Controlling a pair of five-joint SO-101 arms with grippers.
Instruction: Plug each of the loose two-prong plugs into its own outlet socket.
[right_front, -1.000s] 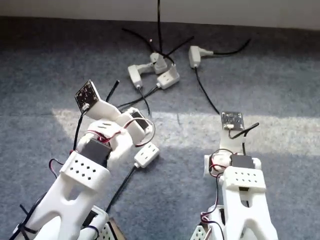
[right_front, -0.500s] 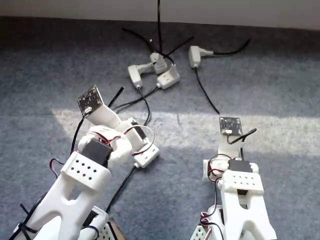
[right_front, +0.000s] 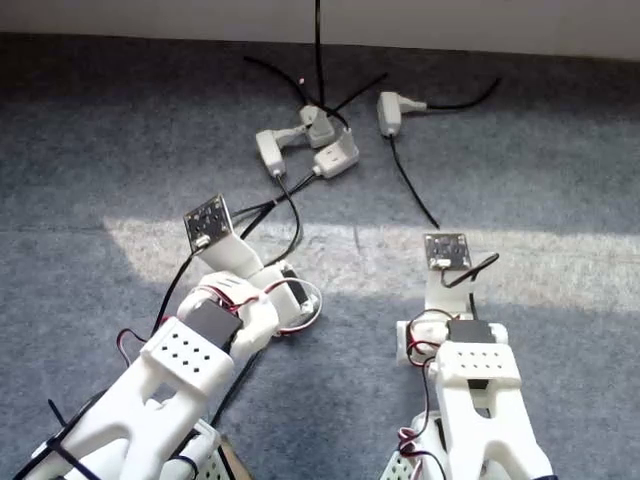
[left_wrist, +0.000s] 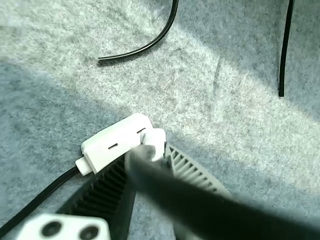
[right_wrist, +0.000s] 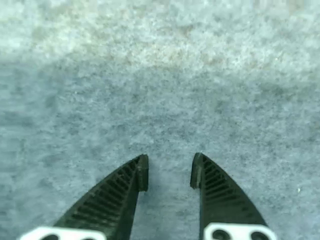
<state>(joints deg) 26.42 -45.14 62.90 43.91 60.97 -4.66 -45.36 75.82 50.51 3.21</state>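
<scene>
- Carrier: a grey carpet (right_front: 560, 180) covered the work surface, with a band of sunlight across its middle.
- Change, left arm: over the last second the left arm swung inward and dropped. The left gripper (left_wrist: 148, 156) then stood directly over the white socket block (left_wrist: 116, 144), which lay left of centre in the near half of the carpet. The block itself had hardly shifted.
- Left jaws: nearly closed on a white plug, tips above the block's end. The plug was clamped, and a blurred dark wire across the wrist view hid the space between the tips.
- Socket block: flat on the carpet, slots facing up and empty. Its black cord (left_wrist: 35, 202) ran off toward the near edge.
- Change, right arm: drawn back slightly toward the near edge and a little inward. The right gripper (right_wrist: 169, 172) hung over bare carpet, jaws narrowly apart and holding nothing.
- Plugs: a cluster of white plugs (right_front: 310, 145) lay toward the middle of the far edge, tangled with black cords. One lone plug (right_front: 388, 110) lay just beside it, on the right-edge side. All were well apart from both grippers. It could not be determined whether any piece in the cluster was already mated.
- Assessment: the descent appeared to be preparation for putting the held plug into the socket block, so the task was judged to be at an early stage.
- Risk: an off-centre push on the block's end could pivot it on its cord.
</scene>
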